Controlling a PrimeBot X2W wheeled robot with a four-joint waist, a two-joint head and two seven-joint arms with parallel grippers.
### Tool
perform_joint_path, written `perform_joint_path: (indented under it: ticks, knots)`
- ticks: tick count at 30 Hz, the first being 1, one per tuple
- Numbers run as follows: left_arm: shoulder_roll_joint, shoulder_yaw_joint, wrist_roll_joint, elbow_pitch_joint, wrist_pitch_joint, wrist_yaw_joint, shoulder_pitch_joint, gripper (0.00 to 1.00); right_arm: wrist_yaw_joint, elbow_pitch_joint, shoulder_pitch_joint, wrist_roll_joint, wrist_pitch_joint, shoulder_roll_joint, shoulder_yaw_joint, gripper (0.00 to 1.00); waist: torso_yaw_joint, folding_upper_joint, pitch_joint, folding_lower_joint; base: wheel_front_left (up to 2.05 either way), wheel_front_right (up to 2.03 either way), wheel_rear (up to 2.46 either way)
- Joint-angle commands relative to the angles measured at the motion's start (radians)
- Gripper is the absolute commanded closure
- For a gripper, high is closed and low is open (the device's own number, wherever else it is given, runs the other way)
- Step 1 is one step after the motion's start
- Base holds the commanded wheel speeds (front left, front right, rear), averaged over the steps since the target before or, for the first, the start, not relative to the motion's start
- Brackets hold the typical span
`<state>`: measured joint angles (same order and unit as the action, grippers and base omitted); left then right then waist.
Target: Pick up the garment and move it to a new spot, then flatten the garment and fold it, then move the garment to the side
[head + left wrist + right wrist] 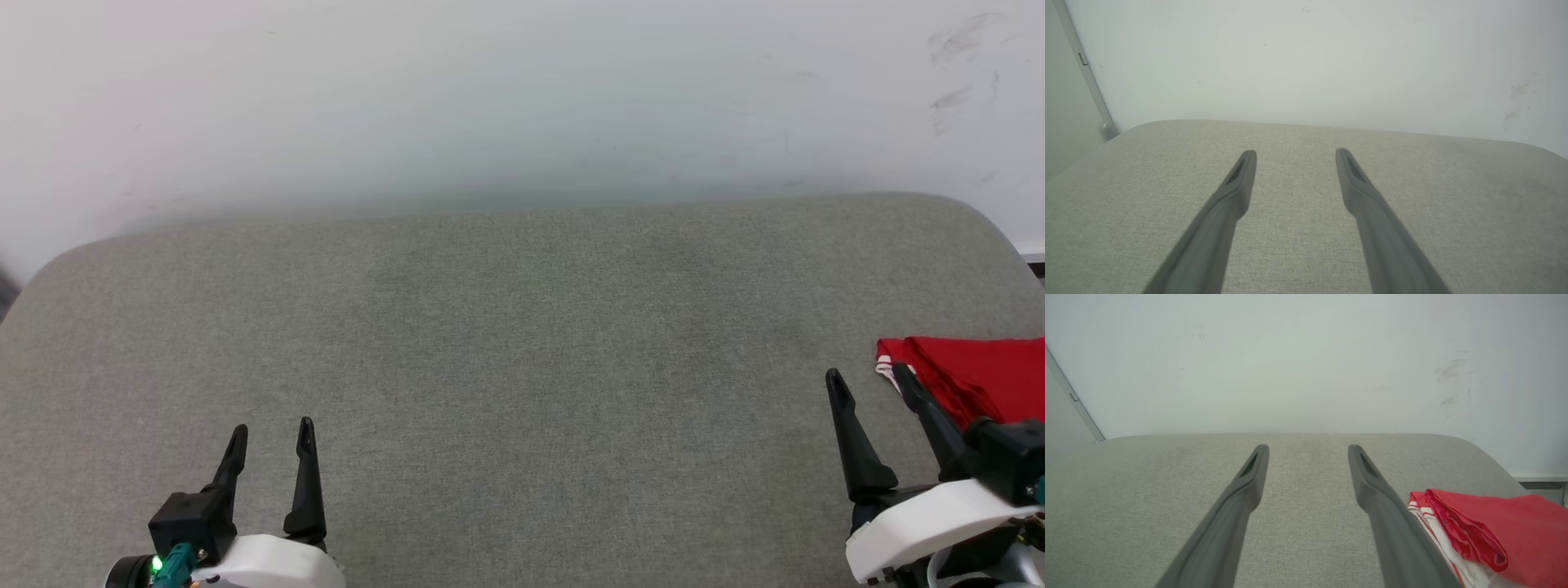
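The garment [976,377], bright red with white-and-red striped trim, lies folded at the far right of the grey cushioned surface [522,327]. In the right wrist view the garment [1494,535] sits just right of my right finger, its white lining showing at the edge. My right gripper [870,377] is open with nothing between its fingers, just left of the garment; its right finger overlaps the garment's left edge in the head view. My left gripper [272,433] stands open and empty at the lower left, far from the garment. Between its two dark fingers [1237,192] lies bare fabric.
A pale wall [522,98] with dark scuff marks [955,73] rises behind the surface. The surface has rounded back corners. A grey strip [1086,77] runs down the wall at the left in the left wrist view.
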<state>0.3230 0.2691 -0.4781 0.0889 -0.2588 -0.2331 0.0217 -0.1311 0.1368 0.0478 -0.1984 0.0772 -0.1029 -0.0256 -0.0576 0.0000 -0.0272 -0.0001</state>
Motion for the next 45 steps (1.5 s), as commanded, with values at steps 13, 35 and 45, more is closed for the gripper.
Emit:
perform_joint_path:
  ticks: [13, 35, 45]
  knots:
    - [-0.013, 0.004, 0.004, 0.027, 0.002, 0.007, 0.004, 1.00, 0.000, -0.010, 0.002, 0.001, 0.012, 0.002, -0.003, 1.00, 0.000, 0.0000, 0.002, 0.0001, 0.00, 0.00, 0.00]
    - [-0.078, -0.088, -0.300, 0.067, 0.093, 0.100, -0.031, 1.00, 0.000, -0.111, -0.042, -0.369, 0.019, 0.016, -0.025, 1.00, 0.009, 0.0000, 0.007, 0.0001, 0.00, 0.00, 0.00]
    - [-0.103, -0.128, -0.424, 0.083, 0.131, 0.139, -0.049, 1.00, 0.000, -0.150, -0.061, -0.521, 0.021, 0.021, -0.035, 1.00, 0.014, 0.0000, 0.009, 0.0001, 0.00, 0.00, 0.00]
